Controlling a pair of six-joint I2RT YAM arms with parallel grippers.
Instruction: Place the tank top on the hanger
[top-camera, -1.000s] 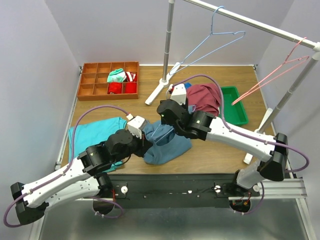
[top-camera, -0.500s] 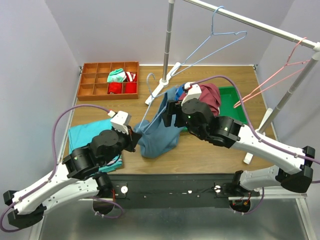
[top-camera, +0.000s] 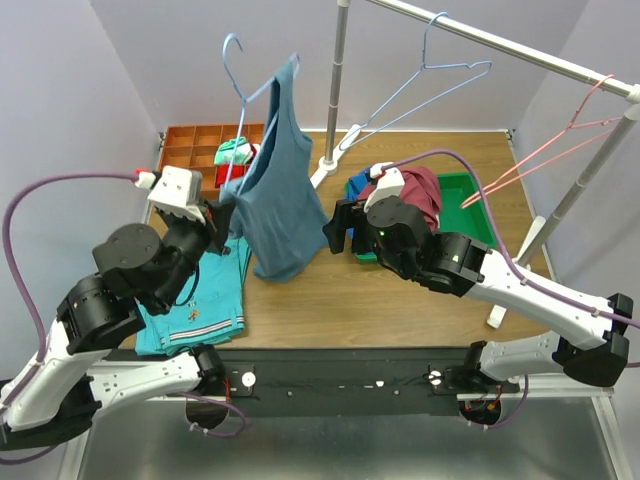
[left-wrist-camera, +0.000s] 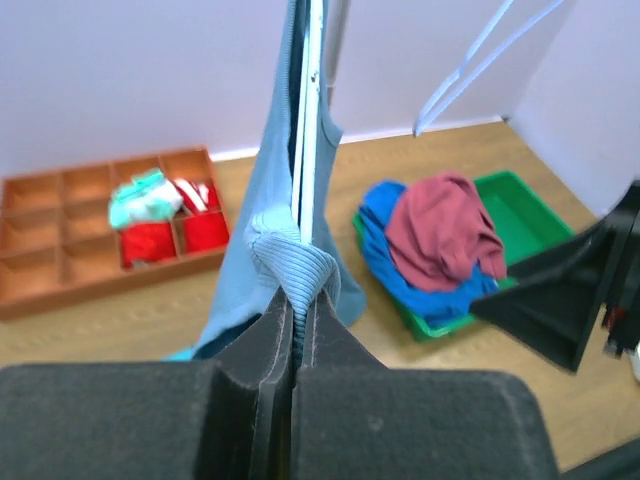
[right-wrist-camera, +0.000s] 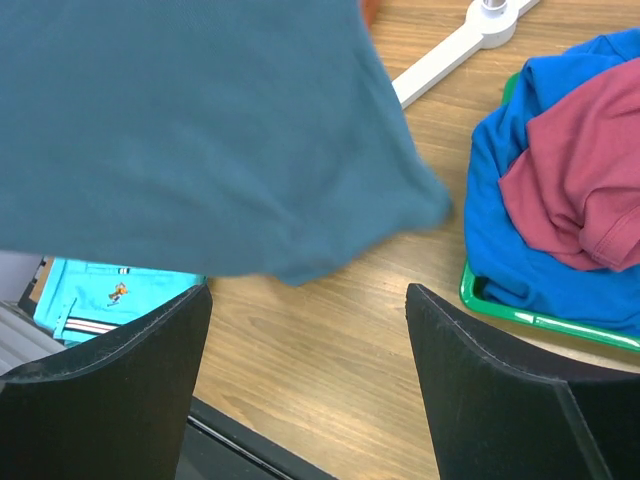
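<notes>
The left end effector (left-wrist-camera: 293, 312) is pinched tight on a bunched fold of the tank top (top-camera: 275, 190) together with the wire of the light-blue hanger (top-camera: 243, 95). It holds both raised above the tabletop (top-camera: 330, 300). The top hangs draped on the hanger, whose lower wire shows in front of the fabric. The right end effector (right-wrist-camera: 305, 330) gapes wide and empty, near the top's hem. A teal garment (top-camera: 215, 310) lies flat, partly covered by the left arm, and its small printed motif is too small to read. A maroon shirt (top-camera: 410, 195) and a blue garment (right-wrist-camera: 500, 230) hide most of the green tray (top-camera: 478, 215).
</notes>
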